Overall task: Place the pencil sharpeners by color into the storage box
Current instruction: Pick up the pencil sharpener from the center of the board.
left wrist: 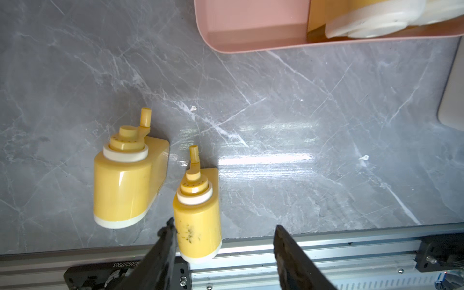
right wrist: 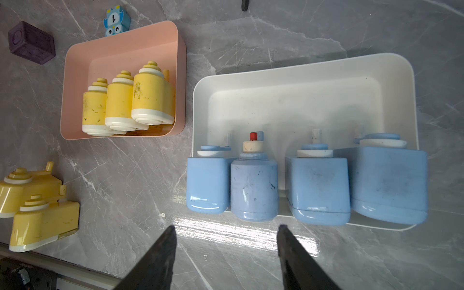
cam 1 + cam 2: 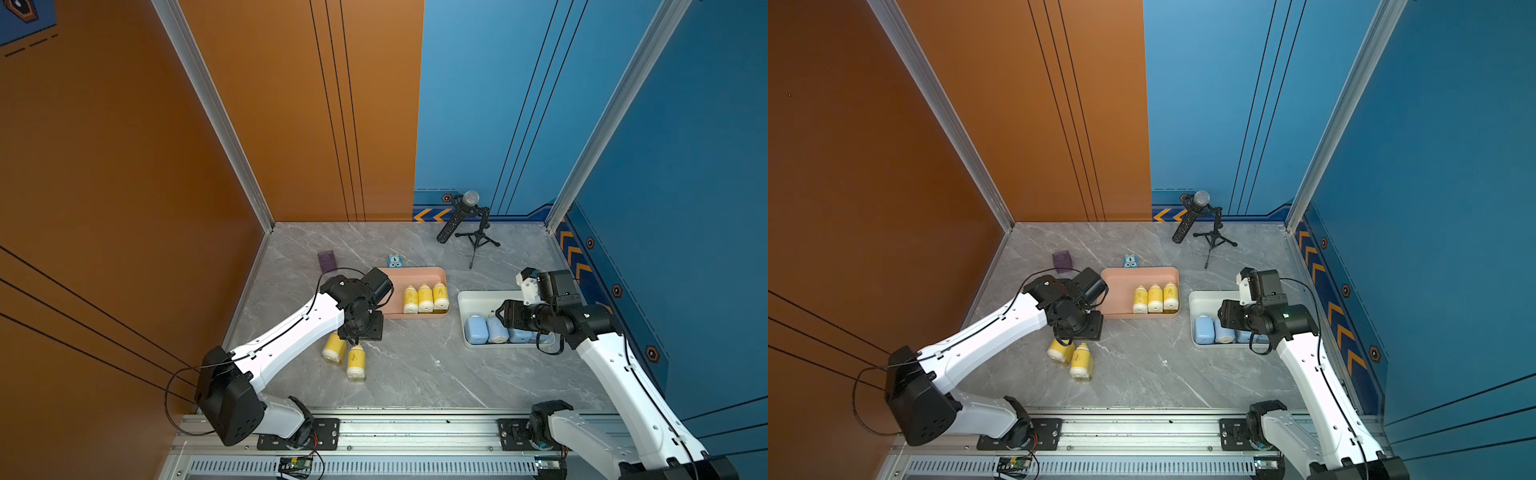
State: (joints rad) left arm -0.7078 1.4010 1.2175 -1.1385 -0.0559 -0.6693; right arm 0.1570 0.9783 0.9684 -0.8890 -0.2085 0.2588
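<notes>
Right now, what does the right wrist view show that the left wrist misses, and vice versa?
Only the right wrist view: four light blue bottle-shaped plastic sharpeners in the white plastic tray, the dark purple cube, the blue cartoon-faced toy, and the open right gripper. Only the left wrist view: the open left gripper. Both: the pink plastic tray and two loose yellow bottle-shaped sharpeners on the grey marble tabletop.

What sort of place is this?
Probably a purpose-built robot test booth, not a home: a left arm and right arm mounted on a metal rail, panel walls boxing in the table, and a microphone on a tripod.
</notes>
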